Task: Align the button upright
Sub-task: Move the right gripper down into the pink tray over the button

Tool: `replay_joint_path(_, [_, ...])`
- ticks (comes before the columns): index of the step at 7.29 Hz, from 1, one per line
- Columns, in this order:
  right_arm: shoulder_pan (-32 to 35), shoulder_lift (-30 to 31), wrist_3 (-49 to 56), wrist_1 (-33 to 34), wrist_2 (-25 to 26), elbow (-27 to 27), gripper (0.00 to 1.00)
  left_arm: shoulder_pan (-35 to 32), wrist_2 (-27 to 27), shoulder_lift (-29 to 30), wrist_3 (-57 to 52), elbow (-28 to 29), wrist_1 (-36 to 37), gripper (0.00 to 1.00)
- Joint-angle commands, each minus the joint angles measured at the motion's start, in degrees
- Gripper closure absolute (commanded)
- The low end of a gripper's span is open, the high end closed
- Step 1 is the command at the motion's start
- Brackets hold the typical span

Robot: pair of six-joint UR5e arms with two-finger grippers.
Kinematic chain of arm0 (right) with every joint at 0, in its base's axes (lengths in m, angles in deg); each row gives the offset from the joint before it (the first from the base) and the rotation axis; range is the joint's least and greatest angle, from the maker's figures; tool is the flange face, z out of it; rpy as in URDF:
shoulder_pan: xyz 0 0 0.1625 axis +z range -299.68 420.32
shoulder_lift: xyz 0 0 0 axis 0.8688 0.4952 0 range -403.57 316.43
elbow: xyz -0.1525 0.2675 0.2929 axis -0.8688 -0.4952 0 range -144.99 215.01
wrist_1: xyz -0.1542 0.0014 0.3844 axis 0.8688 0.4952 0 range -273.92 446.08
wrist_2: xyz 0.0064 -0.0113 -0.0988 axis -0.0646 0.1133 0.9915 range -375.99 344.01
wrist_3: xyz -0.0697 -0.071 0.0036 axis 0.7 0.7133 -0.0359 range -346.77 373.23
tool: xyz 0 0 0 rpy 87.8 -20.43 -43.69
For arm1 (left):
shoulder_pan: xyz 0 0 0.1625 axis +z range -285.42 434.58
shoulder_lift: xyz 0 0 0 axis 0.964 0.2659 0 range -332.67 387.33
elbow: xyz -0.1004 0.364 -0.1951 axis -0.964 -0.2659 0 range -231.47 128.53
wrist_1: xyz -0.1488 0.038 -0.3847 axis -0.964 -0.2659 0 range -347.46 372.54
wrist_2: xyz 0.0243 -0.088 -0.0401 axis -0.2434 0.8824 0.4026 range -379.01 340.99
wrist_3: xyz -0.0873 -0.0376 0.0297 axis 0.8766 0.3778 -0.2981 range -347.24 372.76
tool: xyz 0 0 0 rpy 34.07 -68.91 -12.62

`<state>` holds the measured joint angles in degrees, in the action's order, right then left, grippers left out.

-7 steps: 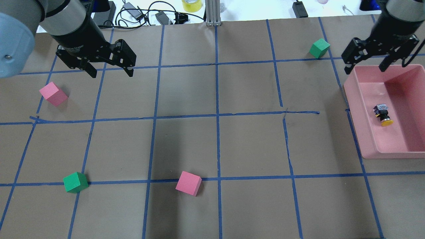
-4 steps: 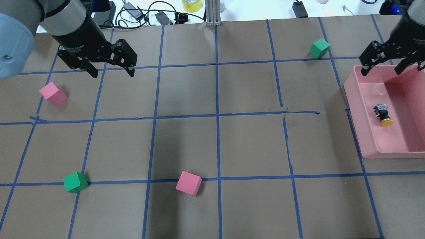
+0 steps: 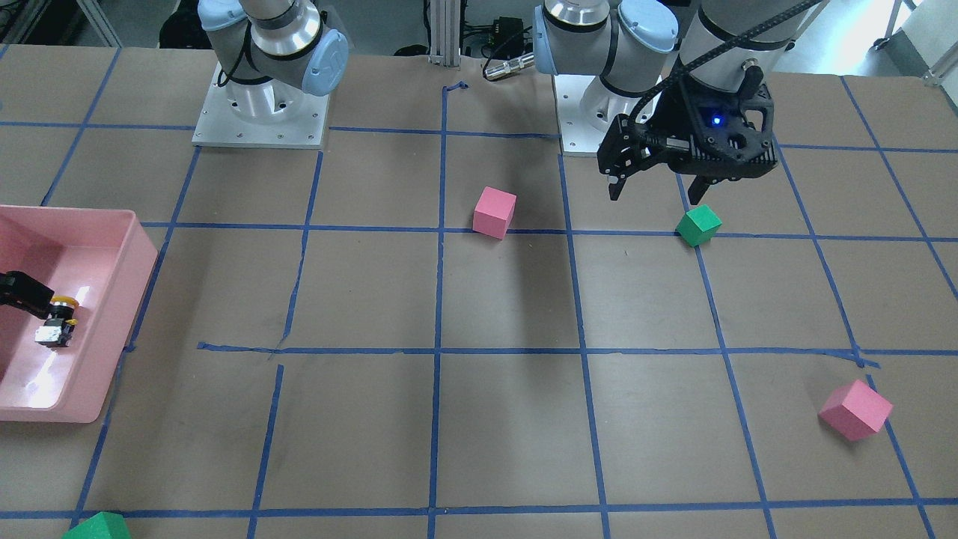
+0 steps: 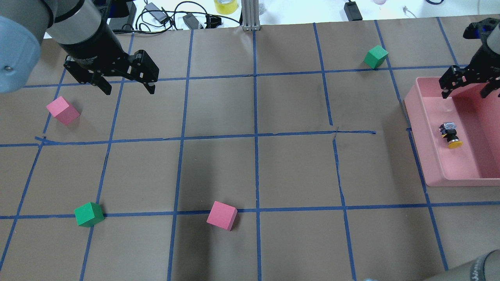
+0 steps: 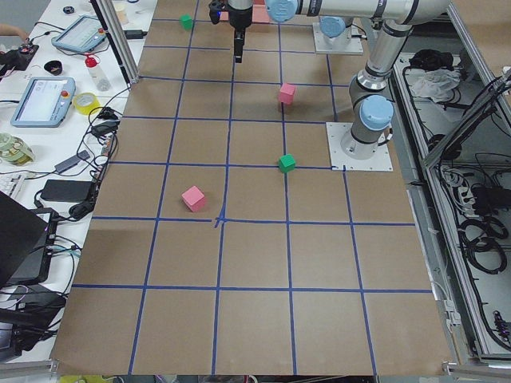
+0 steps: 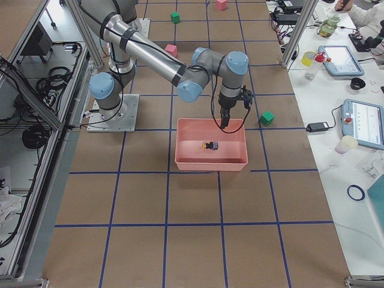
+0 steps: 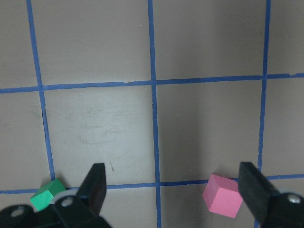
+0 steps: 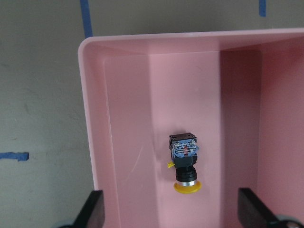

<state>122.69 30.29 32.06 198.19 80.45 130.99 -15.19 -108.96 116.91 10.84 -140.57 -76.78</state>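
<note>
The button [image 8: 185, 164] lies on its side on the floor of the pink bin [image 8: 92, 118], apart from every wall, bare floor all round it. The right tool [image 4: 465, 93] hangs over the bin, fingers [image 8: 92, 211] spread wider than the button; open air lies between them

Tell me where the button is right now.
The button lies on its side on the floor of the pink bin at the overhead view's right edge, yellow cap toward the robot; the open right pincer hovers over the bin's far end.

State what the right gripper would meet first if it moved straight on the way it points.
Probably the floor of the pink bin, close beside the button, or possibly the button itself; depth is unclear.
</note>
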Motion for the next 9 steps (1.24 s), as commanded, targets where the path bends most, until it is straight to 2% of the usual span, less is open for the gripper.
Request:
replay_joint_path(1, [-0.2,-2.6,-3.5,5.3,0.8,3.2,0.0,-0.1,-0.1,0.0,0.2,-0.1,-0.3,0.0])
replay_joint_path(3, [-2.8,-3.7,-3.2,8.1,0.7,6.7,0.0,-0.1,-0.1,0.0,0.2,-0.1,-0.3,0.0])
replay_joint_path(5, [-5.4,-4.2,2.6,10.0,0.8,8.6,0.0,-0.1,-0.1,0.0,0.2,-0.1,-0.2,0.0])
replay_joint_path(7, [-6.5,-5.0,3.1,11.4,0.8,9.2,0.0,-0.1,-0.1,-0.1,0.2,-0.1,-0.2,0.0])
replay_joint_path(9, [-6.9,-6.9,8.3,13.9,0.4,9.3,0.0,-0.1,-0.1,-0.1,0.2,-0.1,-0.2,0.0])
